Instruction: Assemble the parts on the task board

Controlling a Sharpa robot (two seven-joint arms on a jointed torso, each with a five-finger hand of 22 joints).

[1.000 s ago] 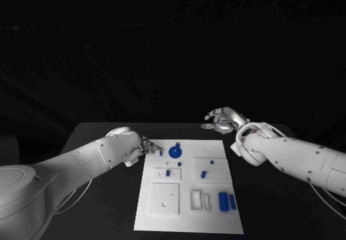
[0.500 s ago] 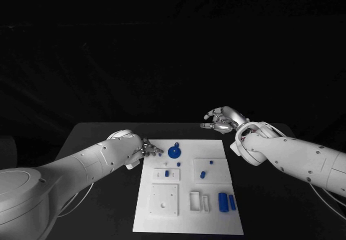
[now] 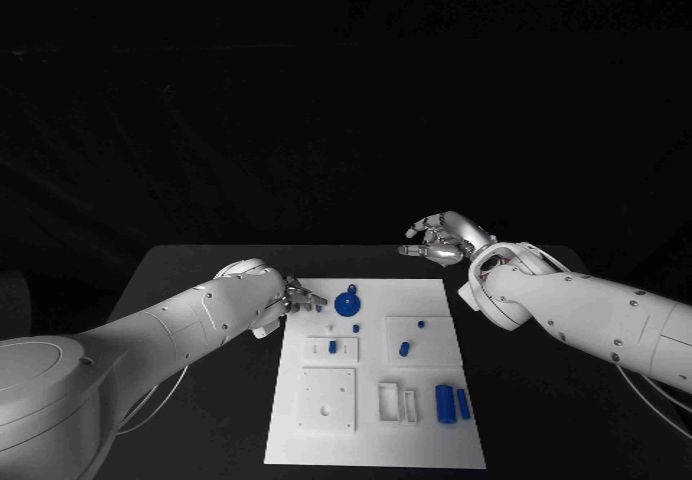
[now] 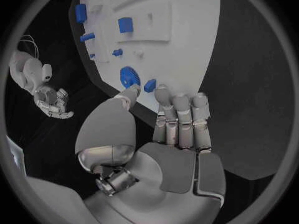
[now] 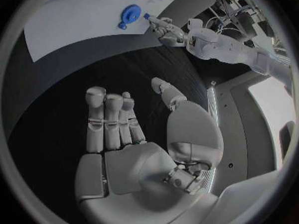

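Note:
The white task board (image 3: 433,440) lies in the middle of the black table. Near its far edge a round blue disc part (image 3: 348,302) rests on it, with a small blue part (image 3: 320,308) just to the left. My left hand (image 3: 294,297) is at the board's far left edge. Its thumb (image 4: 129,95) and fingertips (image 4: 163,93) flank that small blue part (image 4: 149,85) with a gap on each side. My right hand (image 3: 441,240) hovers beyond the board's far right corner, fingers apart and palm (image 5: 134,159) empty.
More blue parts sit on the board: a peg in a white block (image 3: 332,347), three small pieces (image 3: 405,349) (image 3: 421,324), and two long bars (image 3: 446,403) (image 3: 464,403). A square white plate (image 3: 329,398) and a white slot block (image 3: 392,400) lie near the front.
The whole view has shifted slightly. Both hands stay almost where they were, and the small blue part has not moved on the board.

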